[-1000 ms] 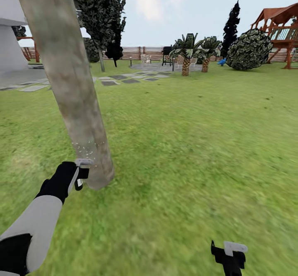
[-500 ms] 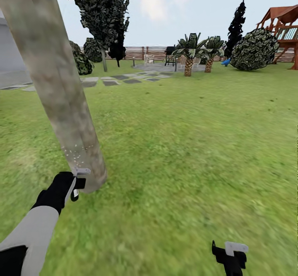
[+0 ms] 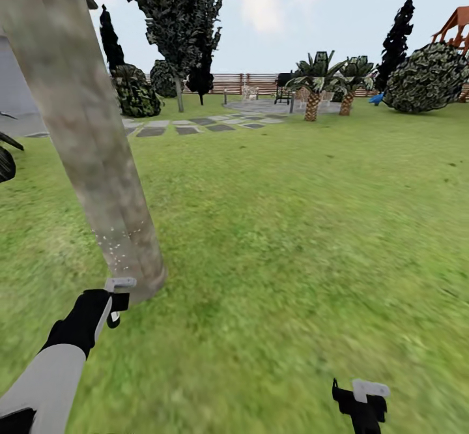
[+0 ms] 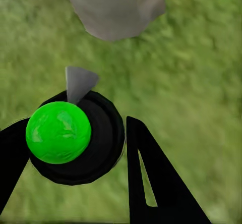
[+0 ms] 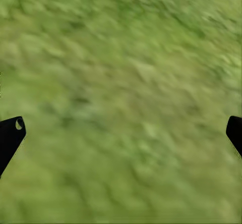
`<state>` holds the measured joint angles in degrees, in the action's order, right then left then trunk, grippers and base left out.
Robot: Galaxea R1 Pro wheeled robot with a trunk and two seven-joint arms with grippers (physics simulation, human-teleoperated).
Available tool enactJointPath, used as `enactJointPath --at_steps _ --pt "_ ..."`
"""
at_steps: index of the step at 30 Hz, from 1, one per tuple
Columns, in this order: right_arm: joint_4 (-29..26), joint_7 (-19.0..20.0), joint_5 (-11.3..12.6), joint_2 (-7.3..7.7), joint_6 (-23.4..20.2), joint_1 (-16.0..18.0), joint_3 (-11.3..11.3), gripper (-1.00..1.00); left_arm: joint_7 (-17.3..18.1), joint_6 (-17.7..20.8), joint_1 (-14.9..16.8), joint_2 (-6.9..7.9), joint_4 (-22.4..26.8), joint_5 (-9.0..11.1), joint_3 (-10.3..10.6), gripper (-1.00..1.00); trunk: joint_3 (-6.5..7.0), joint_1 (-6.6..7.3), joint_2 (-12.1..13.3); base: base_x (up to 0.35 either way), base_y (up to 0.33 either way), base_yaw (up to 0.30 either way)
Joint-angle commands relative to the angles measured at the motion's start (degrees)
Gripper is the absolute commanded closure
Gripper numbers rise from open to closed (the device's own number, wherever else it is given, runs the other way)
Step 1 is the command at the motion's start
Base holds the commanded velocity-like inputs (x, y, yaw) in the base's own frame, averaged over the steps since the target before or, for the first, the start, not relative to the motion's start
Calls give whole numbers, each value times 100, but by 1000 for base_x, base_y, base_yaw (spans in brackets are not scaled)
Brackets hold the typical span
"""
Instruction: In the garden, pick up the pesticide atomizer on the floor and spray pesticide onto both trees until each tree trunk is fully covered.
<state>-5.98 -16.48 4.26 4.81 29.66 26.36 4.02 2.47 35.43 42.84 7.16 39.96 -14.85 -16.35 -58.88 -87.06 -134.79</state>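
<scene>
Pesticide atomizer (image 4: 70, 138), green-capped, clamped between the left gripper (image 3: 116, 300) fingers just beside the tree trunk (image 3: 98, 160) base. Right gripper (image 3: 362, 401) fingers apart over grass (image 3: 293, 225). Risk: spray speckles only low bark; upper trunk likely missed.

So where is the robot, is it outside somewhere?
Yes, it looks like a back garden. There is a green grass lawn, a brown wooden fence at the far edge, stone paving, short palms, and a thick tree trunk close by.
</scene>
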Motion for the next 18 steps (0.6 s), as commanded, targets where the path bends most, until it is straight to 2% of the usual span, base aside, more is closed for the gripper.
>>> enactJointPath --at_steps 1,4,15,18 --pt "1 -14 43 0 14 1 45 -100 26 25 5 -4 -2 -40 -14 100 -5 0 -2 151 -257 277" --pt "1 -13 47 0 14 1 45 -100 26 25 5 -40 -21 -30 -7 100 -5 0 -2 200 -228 142" --pt "1 -13 42 -2 14 1 46 -100 19 25 5 -30 -23 -49 -16 100 -5 0 -2 226 -203 6" --pt "1 -13 43 -2 14 1 46 -100 4 25 -2 -9 -27 -62 -24 100 -5 0 -2 184 -224 168"
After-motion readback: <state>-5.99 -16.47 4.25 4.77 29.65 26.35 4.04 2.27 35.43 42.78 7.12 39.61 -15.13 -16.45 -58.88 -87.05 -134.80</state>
